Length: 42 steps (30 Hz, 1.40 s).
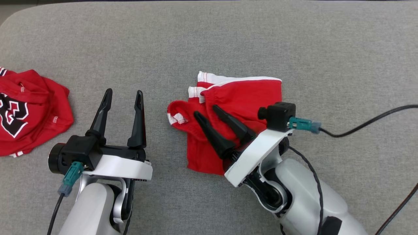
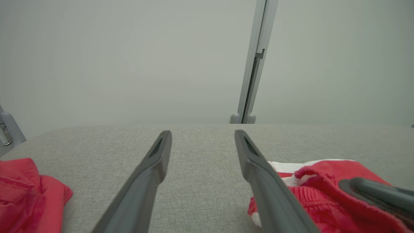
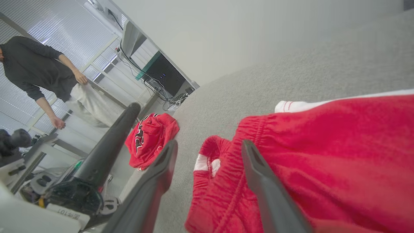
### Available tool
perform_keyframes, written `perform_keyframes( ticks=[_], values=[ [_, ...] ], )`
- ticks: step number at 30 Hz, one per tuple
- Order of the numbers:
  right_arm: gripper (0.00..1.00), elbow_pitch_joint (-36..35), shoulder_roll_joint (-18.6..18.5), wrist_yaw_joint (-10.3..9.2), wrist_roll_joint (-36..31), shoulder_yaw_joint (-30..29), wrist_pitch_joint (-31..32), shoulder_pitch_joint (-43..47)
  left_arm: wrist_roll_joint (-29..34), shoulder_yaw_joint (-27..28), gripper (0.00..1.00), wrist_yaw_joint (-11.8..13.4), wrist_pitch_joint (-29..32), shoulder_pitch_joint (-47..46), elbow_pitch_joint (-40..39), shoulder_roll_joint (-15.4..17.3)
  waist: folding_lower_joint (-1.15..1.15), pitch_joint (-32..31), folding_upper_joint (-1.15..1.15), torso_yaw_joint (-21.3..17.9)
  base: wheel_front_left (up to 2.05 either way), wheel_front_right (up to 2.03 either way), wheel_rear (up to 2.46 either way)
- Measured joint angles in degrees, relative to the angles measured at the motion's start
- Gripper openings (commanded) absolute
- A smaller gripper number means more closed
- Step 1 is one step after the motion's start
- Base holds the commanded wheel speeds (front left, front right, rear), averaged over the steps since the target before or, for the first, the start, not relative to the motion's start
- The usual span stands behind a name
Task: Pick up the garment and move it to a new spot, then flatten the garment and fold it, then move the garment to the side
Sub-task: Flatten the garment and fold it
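Head view: shorts, red with white trim, lie crumpled mid-pad. Right gripper is over their left part, fingers spread, nothing pinched; cannot tell whether the tips touch cloth. Left gripper is over bare pad left of the shorts, fingers spread, empty. Red jersey at far left edge, well apart.

Left wrist view: fingers apart, pad between them; shorts at right, jersey at left.

Right wrist view: fingers apart, one over the waistband, the other over the pad; person standing beyond.
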Motion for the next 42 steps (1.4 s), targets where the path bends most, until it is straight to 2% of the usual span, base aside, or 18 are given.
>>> perform_keyframes(
  ticks=[6,9,14,23,29,35,42],
  values=[
    [1.0,-0.05,-2.4,0.01,-6.49,2.42,-8.91,-0.84,0.42,0.36,1.0,0.0,-0.07,0.27,0.22,0.12,0.0,-0.99,0.0,-1.2,0.0,0.0,0.0],
    [1.0,-0.23,-4.26,0.01,-9.37,0.0,-12.35,-0.68,0.43,0.7,1.0,0.01,-0.07,1.12,0.27,0.4,0.0,-1.73,0.0,-1.96,0.0,0.0,0.0],
    [1.0,-1.53,-7.04,0.01,-12.98,-8.44,-14.49,2.59,0.42,1.52,1.0,0.16,-0.07,2.41,0.12,1.18,0.0,-3.23,0.0,-3.44,0.0,0.0,0.0],
    [1.0,-5.08,-10.12,0.01,-21.48,-24.7,-14.41,11.66,0.32,2.94,1.0,1.25,0.14,5.53,-1.22,3.35,0.0,-6.16,0.0,-6.1,0.0,0.0,0.0],
    [1.0,-9.94,-10.15,0.01,-26.8,-32.28,-11.23,18.21,0.23,3.15,1.0,2.11,1.31,7.59,-2.71,4.08,0.0,-8.36,0.0,-7.2,0.0,0.0,0.0],
    [1.0,-15.29,-8.77,0.01,-30.38,-35.93,-7.53,22.21,-0.13,3.22,1.0,2.7,2.22,9.21,-4.15,4.39,0.0,-9.38,0.0,-7.87,0.0,0.0,0.0],
    [1.0,-18.61,-7.54,0.01,-32.26,-37.04,-5.45,23.42,-0.22,3.15,1.0,3.11,2.65,9.35,-4.98,4.65,0.0,-9.28,0.0,-7.94,0.0,0.0,0.0]
  ],
)
